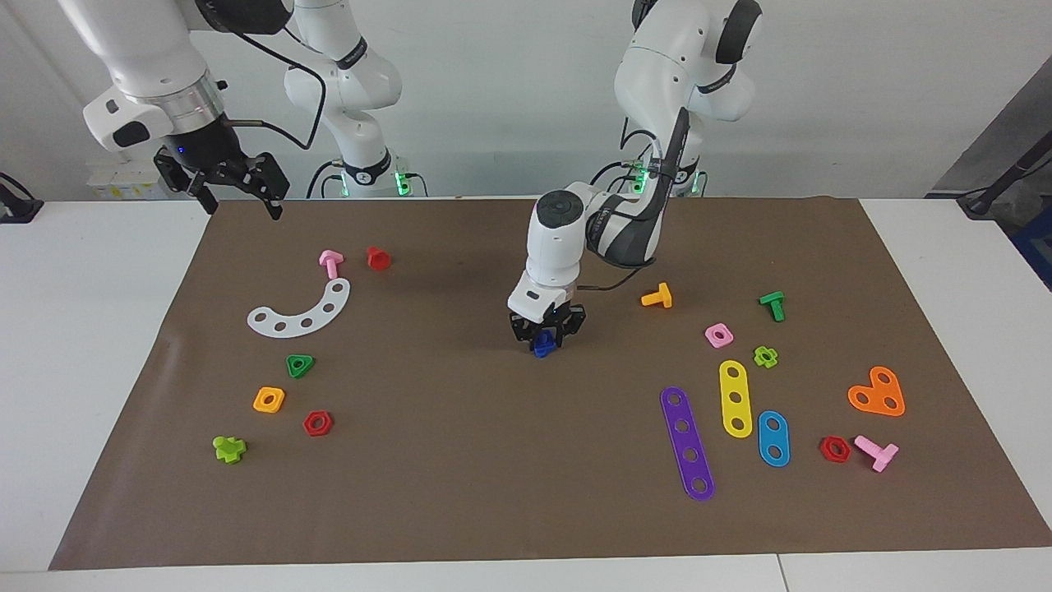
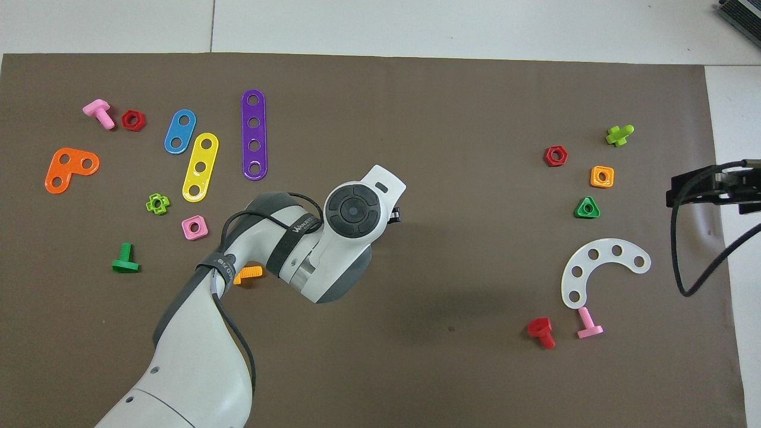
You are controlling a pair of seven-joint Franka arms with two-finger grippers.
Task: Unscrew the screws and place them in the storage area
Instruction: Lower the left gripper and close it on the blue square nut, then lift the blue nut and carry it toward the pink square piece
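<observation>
A small dark-blue screw [image 1: 542,348] sits on the brown mat [image 1: 460,460] near its middle. My left gripper [image 1: 543,344] points straight down on it, fingertips still partly open around its sides just above the mat. In the overhead view the left wrist [image 2: 352,210] hides both the screw and the fingertips. My right gripper [image 1: 242,205] waits open and raised over the mat's corner at the right arm's end, holding nothing.
Toward the right arm's end lie a white curved plate [image 1: 302,312], pink bolt [image 1: 330,262], red bolt [image 1: 377,258] and several nuts. Toward the left arm's end lie an orange bolt [image 1: 657,296], purple plate [image 1: 687,442], yellow plate [image 1: 735,398], light-blue plate [image 1: 773,437] and more pieces.
</observation>
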